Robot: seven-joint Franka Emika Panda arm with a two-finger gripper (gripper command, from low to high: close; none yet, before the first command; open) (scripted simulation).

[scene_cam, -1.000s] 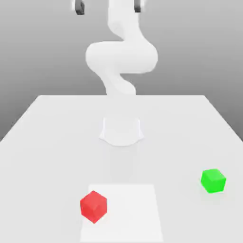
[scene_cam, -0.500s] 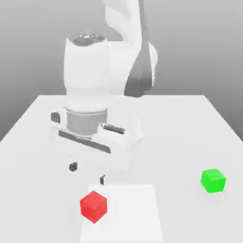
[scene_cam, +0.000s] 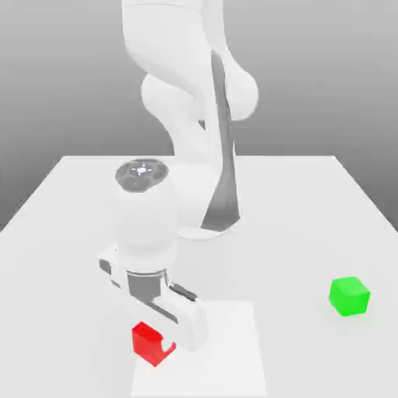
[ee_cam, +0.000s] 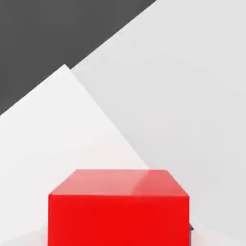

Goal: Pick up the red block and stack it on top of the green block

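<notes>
The red block (scene_cam: 145,340) sits on the white table (scene_cam: 70,210) near the front edge, on the exterior view's left. My gripper (scene_cam: 158,343) has come down over it and is shut on its sides, the white hand covering the block's top. In the hand view the red block (ee_cam: 118,206) looms very close, resting on the table. The green block (scene_cam: 349,295) stands alone on the exterior view's right, well apart from the gripper.
The arm's white base (scene_cam: 204,225) stands at the table's middle, behind the gripper. A lighter square patch (scene_cam: 225,350) marks the table surface under and beside the red block. Beyond the table lies plain grey background.
The arm swung down from high above the table to the red block. Its fingers went from wide open to shut on the block. Neither block has moved.
</notes>
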